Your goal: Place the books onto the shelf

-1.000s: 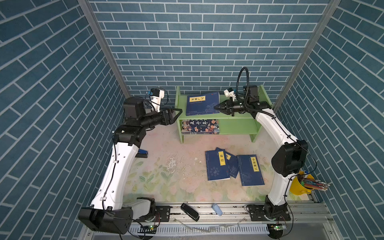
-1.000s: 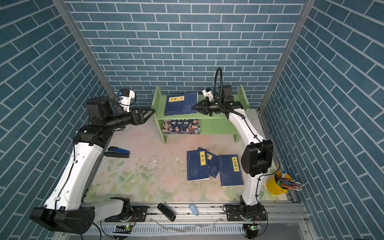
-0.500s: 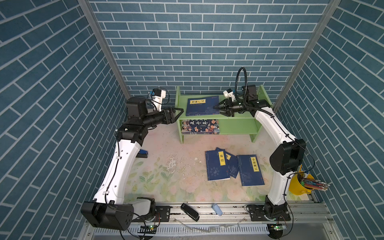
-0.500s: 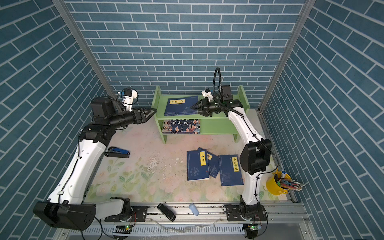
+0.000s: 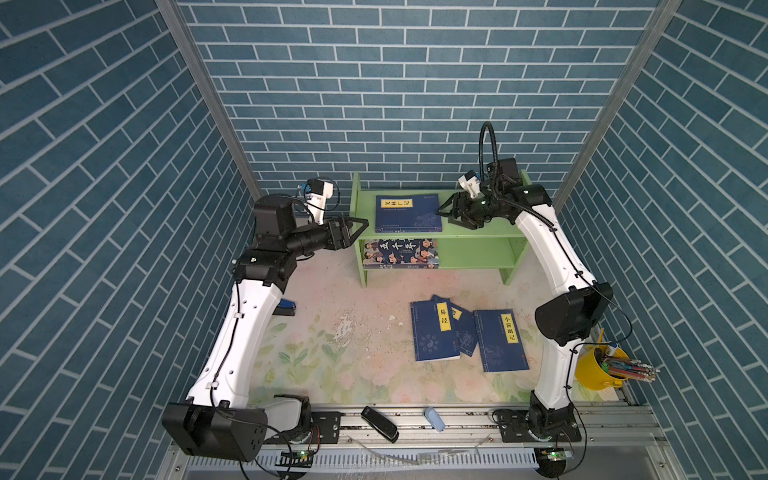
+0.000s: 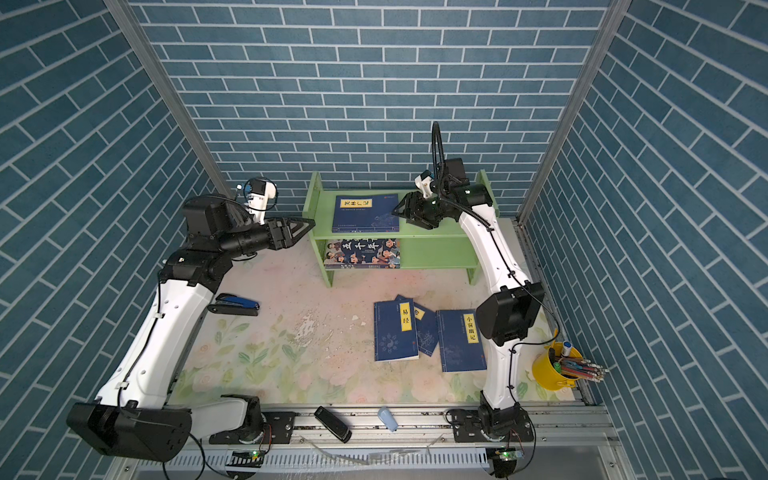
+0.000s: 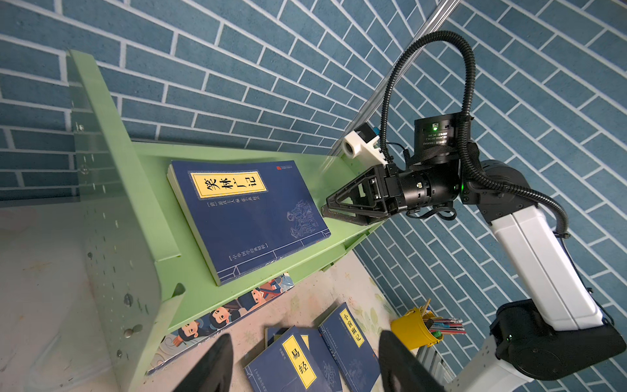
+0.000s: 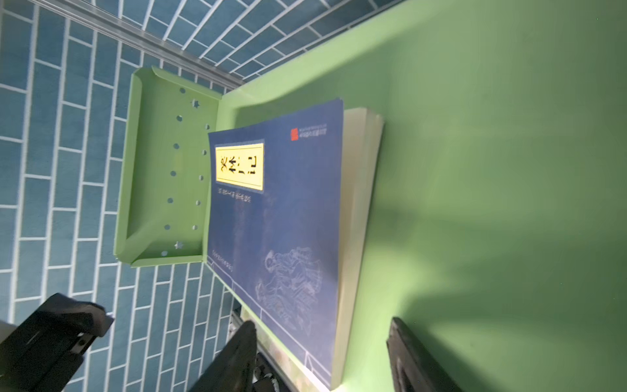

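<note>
While the right gripper (image 5: 443,211) stands with jaws apart just beside its right edge, the navy book (image 5: 405,216) lies flat on top of the shelf (image 5: 482,232), toward its left end.

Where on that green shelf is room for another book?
The lower tier is bare right of the cartoon book; the top tier right of the navy book, though the right gripper hovers there. Left halves are taken.
</note>
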You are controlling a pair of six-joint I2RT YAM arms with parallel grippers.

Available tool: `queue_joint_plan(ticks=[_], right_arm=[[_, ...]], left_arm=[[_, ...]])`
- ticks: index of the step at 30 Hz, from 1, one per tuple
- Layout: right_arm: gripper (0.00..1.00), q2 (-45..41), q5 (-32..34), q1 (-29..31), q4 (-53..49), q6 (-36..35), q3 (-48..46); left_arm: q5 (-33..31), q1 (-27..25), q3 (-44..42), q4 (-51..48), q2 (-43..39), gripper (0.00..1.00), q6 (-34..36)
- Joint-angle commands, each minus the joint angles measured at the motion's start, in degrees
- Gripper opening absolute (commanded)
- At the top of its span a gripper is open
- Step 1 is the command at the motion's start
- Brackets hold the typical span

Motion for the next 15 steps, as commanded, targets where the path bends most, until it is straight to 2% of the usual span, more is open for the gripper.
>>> queue_joint_plan(ticks=[1, 9, 15], right_arm=[[0.64, 0.9, 7.3, 0.1, -3.4, -4.4, 1.2], [0.64, 5.0, 1.7, 0.3, 3.5, -2.7, 3.5], [0.61, 9.7, -0.7, 1.4, 2.0, -3.1, 9.3]], left_arm=[[0.7, 0.5, -0.3, 0.4, -0.9, 0.69, 1.3], [-0.1, 1.2, -0.1, 1.8, -1.0, 0.69, 0.8], [0.2, 2.0, -0.3, 3.0, -1.0, 0.69, -0.3]])
